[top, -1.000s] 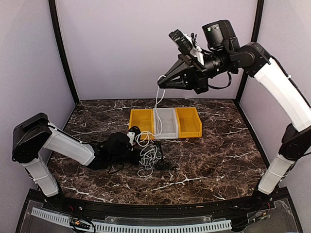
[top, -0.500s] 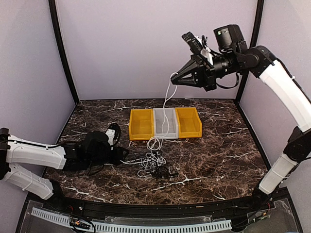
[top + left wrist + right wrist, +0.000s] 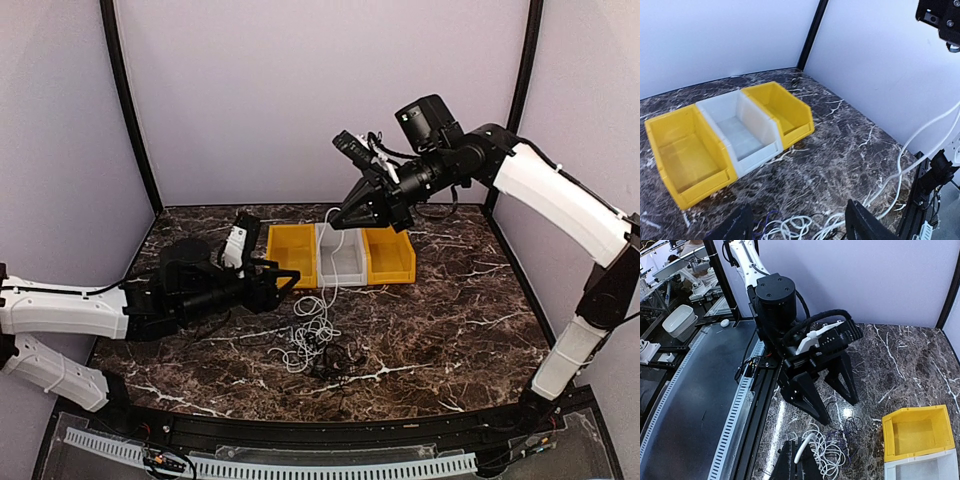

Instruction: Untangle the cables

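The right gripper [image 3: 338, 224] is raised above the middle of the three bins [image 3: 290, 262], its jaws pressed together on the white cable [image 3: 313, 331] partway along. From that pinch the cable hangs down in front of the grey middle bin and ends in a loose heap of loops on the table [image 3: 450, 320], just before the bins. The black cables [image 3: 338, 355] lie on the table at the near edge of that heap, touching it; they are knotted together, and I cannot tell one from the other, nor how far the white loops run through them. The left gripper [image 3: 288, 284] is held well above the table just left of the heap, in front of the left yellow bin, with its jaws spread and nothing between them. In the left wrist view its two dark fingers [image 3: 865, 227] stand well apart at the bottom edge, with white loops between them on the table and the two white strands rising to the upper right
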You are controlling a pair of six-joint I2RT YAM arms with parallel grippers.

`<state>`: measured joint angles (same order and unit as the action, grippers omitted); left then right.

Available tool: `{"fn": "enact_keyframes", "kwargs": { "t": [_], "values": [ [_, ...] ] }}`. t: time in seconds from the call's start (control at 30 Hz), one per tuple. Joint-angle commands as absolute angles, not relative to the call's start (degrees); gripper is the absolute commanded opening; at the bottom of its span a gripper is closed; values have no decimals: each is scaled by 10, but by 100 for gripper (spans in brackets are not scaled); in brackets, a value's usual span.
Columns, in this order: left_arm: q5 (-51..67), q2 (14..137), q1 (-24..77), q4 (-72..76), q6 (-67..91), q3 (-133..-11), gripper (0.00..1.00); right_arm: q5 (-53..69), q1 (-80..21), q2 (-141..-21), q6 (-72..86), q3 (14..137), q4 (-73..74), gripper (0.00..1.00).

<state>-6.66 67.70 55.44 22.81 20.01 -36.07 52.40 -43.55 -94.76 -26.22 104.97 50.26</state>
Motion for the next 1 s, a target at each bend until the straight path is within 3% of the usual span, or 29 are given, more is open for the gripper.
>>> {"fn": "enact_keyframes", "kwargs": {
  "t": [0.0,0.3,0.53,0.8,0.97],
  "values": [
    [-27,741,571,278,177,-421,65,517,-458,-961,-271,1058,490,0],
    [50,833,591,341,183,-464,64,509,-476,-973,-275,1072,501,0],
    [-39,871,593,314,221,-482,61,501,-480,-974,-277,1077,506,0],
    [-244,724,592,135,286,-432,66,488,-480,-965,-279,1060,504,0],
    [-181,607,594,193,217,-343,69,478,-480,-970,-277,1066,505,0]
  ]
}}
